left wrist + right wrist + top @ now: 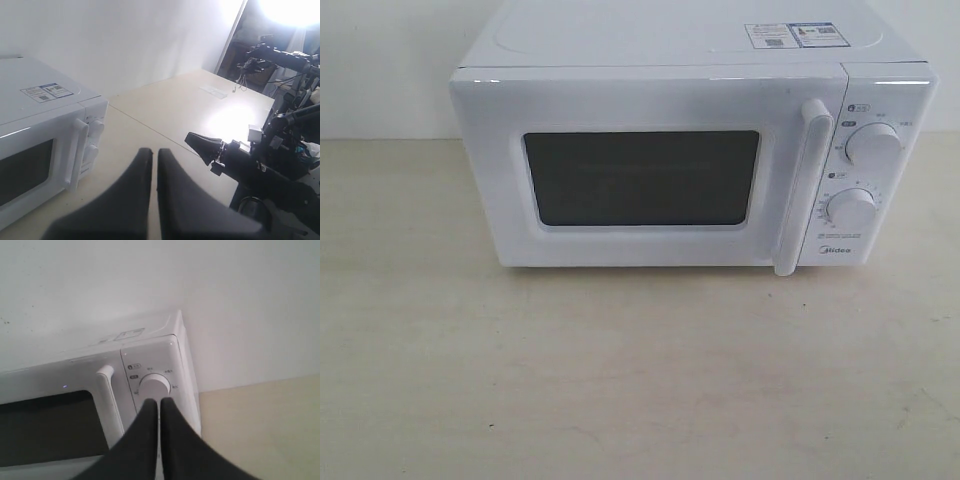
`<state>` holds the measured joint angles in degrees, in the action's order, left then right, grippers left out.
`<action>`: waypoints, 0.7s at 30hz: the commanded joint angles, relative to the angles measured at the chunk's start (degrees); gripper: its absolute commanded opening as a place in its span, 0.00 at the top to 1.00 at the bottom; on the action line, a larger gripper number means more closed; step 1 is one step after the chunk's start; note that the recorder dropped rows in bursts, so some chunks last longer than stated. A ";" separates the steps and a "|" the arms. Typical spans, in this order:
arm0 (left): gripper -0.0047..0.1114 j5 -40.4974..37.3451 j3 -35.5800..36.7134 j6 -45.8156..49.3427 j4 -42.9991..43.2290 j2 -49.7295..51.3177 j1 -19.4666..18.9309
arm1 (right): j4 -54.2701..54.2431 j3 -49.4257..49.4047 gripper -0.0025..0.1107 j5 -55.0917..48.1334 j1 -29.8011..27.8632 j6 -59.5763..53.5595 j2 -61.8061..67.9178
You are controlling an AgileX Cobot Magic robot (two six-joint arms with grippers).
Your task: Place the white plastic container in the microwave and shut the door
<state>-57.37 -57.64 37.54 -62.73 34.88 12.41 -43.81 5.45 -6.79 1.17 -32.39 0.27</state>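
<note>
The white microwave point(690, 150) stands at the back of the table with its door point(650, 175) closed and the vertical bar handle point(802, 185) beside the two knobs. It also shows in the left wrist view as the microwave point(35, 130) and in the right wrist view as the microwave point(125, 390). The white plastic container is out of view. My left gripper point(154, 152) is shut and empty, held out in front of the microwave. My right gripper point(158, 402) is shut and empty, pointing at the upper knob point(154, 386). Neither gripper appears in the exterior view.
A beige table point(640, 380) spreads in front of the microwave, with a white wall behind. In the left wrist view the right arm point(235, 157) and other dark equipment point(290, 60) stand past the table's far edge under a bright lamp.
</note>
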 commanded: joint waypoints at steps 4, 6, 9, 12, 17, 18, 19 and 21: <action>0.92 0.44 0.24 -0.48 -0.45 -0.18 0.14 | 38.01 -4.20 0.98 -1.24 -0.01 38.72 -0.27; 0.92 0.44 0.24 -0.48 -0.45 -0.18 0.14 | 38.15 -5.45 0.98 -1.42 -0.01 38.72 -0.27; 0.92 0.44 0.24 -0.48 -0.45 -0.18 0.14 | 40.89 -5.45 0.98 -2.77 -0.01 38.72 -0.27; 0.92 0.44 0.24 -0.48 -0.45 -0.18 0.14 | 42.19 -5.45 0.98 -8.12 -0.01 37.84 -0.27; 0.92 0.44 0.24 -0.48 -0.45 -0.18 0.14 | 43.06 -5.45 0.98 -12.94 -0.01 34.35 -0.27; 0.92 0.44 0.24 -0.48 -0.45 -0.18 0.14 | 43.06 -5.45 0.98 -12.94 -0.01 33.79 -0.27; 0.92 0.44 0.24 -0.48 -0.45 -0.18 0.14 | 43.06 -5.45 0.98 -12.94 -0.01 33.79 -0.27; 0.92 0.44 0.24 -0.48 -0.45 -0.18 0.14 | 42.67 -5.45 0.98 -12.94 -0.01 35.43 -0.27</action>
<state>-57.37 -57.64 37.54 -62.73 34.88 12.41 -1.42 -0.01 -19.75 1.17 2.30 0.27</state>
